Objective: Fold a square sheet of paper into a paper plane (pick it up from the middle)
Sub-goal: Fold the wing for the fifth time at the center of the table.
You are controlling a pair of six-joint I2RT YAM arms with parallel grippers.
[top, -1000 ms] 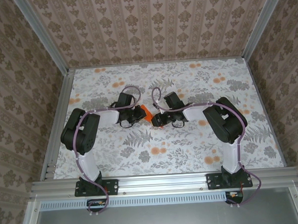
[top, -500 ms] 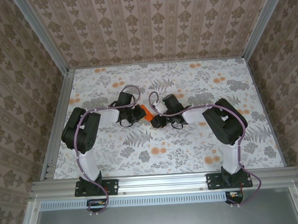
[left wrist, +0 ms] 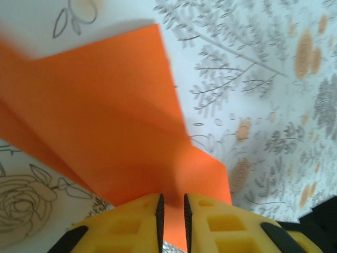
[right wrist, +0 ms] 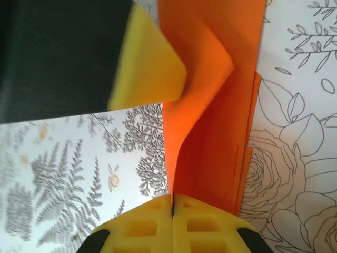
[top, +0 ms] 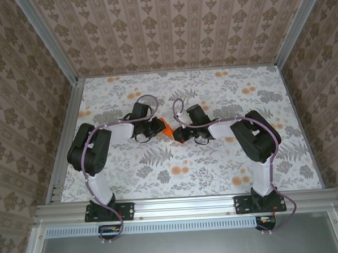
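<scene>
At table (top: 217, 175) centre, creased square sheet of paper (right wrist: 210, 121) stretches between grippers: right gripper (right wrist: 172, 199) pinched shut on one end, left gripper (left wrist: 172, 200) jaws slit-wide at other, hold unclear.

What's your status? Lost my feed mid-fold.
Right gripper shut on the sheet. Left gripper nearly closed at its edge, grip unclear. Sheet part-folded. No obstruction seen.

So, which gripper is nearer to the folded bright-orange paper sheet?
Right. The right gripper is shut on the orange paper sheet at its edge; the left gripper sits at its opposite side with a slim gap between its fingertips.
</scene>
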